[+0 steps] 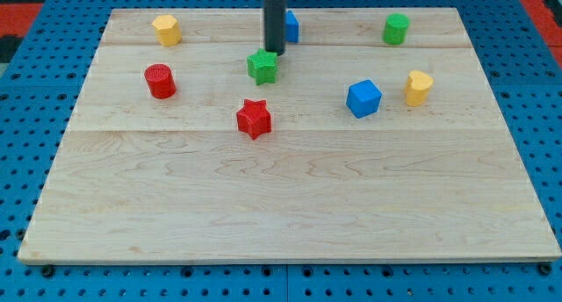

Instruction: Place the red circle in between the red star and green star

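Note:
The red circle (161,81) sits at the view's left on the wooden board (290,205). The red star (254,118) lies near the middle, to the right of and below the circle. The green star (262,67) lies above the red star. My tip (274,53) is just above and to the right of the green star, touching or nearly touching its top edge. The rod partly hides a blue block (290,26) behind it.
A yellow block (166,29) is at the top left. A green cylinder (396,28) is at the top right. A blue cube (363,98) and a yellow heart-like block (418,88) lie at the right.

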Action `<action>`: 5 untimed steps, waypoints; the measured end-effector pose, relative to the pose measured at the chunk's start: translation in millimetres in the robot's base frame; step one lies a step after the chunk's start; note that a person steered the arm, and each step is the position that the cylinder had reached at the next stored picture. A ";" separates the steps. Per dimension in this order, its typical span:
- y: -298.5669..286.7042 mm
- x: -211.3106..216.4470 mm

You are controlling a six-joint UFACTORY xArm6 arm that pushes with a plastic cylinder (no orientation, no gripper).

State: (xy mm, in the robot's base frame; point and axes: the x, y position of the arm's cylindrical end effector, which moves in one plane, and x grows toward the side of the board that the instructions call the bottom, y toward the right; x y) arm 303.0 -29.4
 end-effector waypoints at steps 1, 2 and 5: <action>-15.0 29.0; -6.7 35.8; -119.6 13.3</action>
State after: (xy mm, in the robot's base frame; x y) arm 316.4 -148.9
